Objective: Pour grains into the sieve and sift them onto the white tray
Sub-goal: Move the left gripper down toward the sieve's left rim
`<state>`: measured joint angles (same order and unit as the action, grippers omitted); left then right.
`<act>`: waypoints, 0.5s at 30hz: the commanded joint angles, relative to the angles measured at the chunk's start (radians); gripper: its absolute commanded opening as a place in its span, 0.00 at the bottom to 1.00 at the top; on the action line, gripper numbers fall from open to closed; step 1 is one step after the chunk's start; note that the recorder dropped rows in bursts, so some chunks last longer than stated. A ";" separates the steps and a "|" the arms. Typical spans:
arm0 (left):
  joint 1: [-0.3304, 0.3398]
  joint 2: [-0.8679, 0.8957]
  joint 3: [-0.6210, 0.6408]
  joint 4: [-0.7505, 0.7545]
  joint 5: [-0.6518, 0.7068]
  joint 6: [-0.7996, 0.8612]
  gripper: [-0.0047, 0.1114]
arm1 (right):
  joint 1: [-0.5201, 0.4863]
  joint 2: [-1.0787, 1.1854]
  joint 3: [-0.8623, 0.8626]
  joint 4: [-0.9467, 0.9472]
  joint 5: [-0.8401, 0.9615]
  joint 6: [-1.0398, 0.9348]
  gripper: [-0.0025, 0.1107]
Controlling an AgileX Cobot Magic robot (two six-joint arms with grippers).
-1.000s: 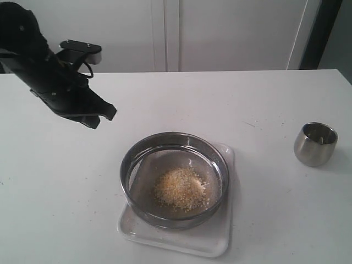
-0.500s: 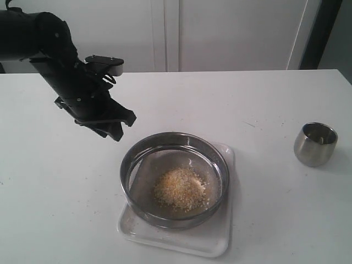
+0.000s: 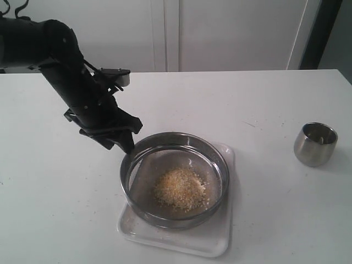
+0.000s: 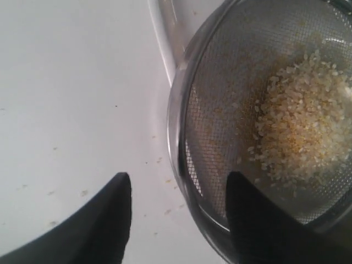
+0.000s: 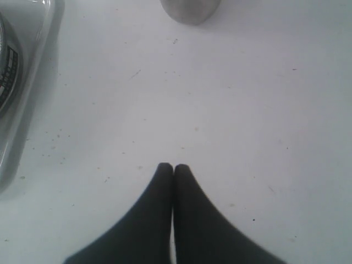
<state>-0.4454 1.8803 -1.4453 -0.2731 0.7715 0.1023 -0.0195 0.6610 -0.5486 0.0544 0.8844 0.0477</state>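
The sieve [image 3: 176,134], a wide steel ring with mesh bottom, rests on the white tray [image 3: 181,243] and holds a heap of grains [image 3: 180,188]. My left gripper [image 3: 125,147] is open at the sieve's left rim. In the left wrist view the left gripper [image 4: 179,179] straddles the rim of the sieve [image 4: 175,110]: one finger is over the mesh, the other over the table, neither pressing it. The grains [image 4: 302,132] lie deeper inside. My right gripper [image 5: 174,166] is shut on nothing, above bare table, and out of the exterior view.
A small rounded steel cup [image 3: 315,144] stands upright on the table at the right, apart from the tray; its base shows in the right wrist view as the cup [image 5: 190,10]. A corner of the tray [image 5: 33,71] shows there too. Stray granules dot the table.
My left arm has swung right and down from the far left, bringing its open gripper to the sieve's left rim. Sieve, tray and cup have not moved.
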 commanded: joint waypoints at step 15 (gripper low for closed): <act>-0.007 0.130 -0.004 -0.044 -0.023 0.037 0.53 | 0.001 -0.004 -0.003 0.001 -0.003 -0.008 0.02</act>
<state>-0.4454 1.9992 -1.4453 -0.3128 0.7386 0.1333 -0.0195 0.6610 -0.5486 0.0544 0.8844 0.0477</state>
